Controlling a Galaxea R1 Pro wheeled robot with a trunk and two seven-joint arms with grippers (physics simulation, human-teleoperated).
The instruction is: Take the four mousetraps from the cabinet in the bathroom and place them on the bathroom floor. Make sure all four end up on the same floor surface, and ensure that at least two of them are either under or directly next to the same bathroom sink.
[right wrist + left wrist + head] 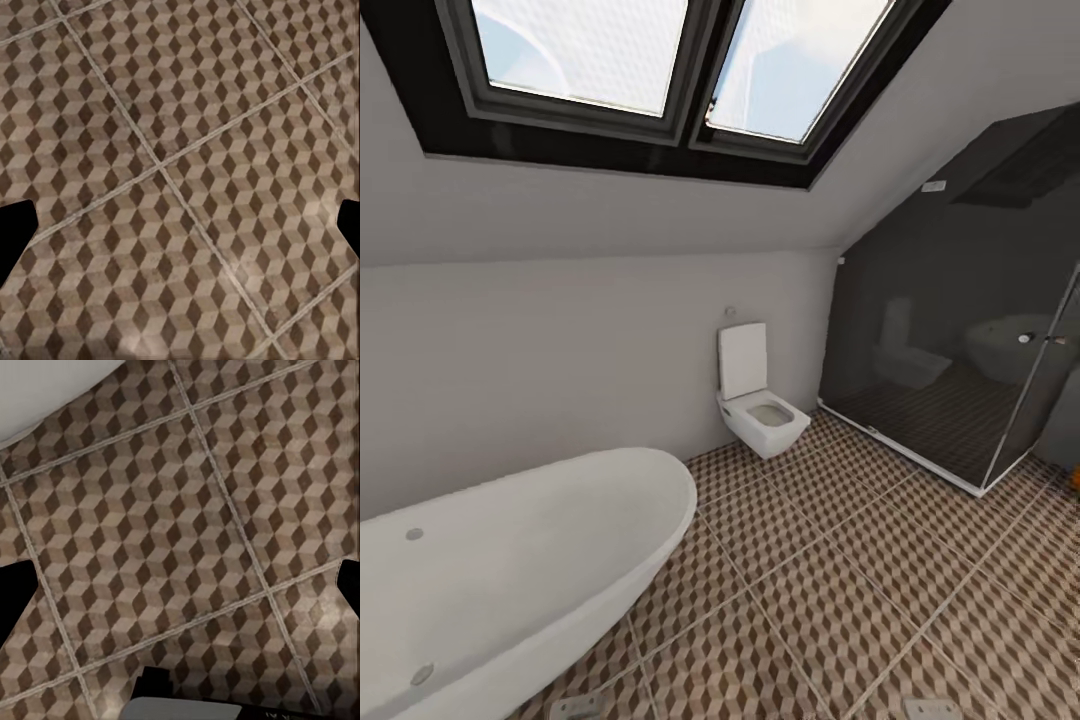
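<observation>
presently in transit: both grippers, left gripper (180, 585) and right gripper (180, 225), hang wide open and empty over the bathroom floor (840, 600), bathtub (510, 560) at lower left.

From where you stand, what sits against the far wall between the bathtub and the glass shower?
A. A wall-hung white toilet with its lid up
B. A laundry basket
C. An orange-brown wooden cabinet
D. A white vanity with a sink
A: in the head view a white toilet with its lid raised hangs on the far wall, with the bathtub to its left and the dark glass shower to its right.
</observation>
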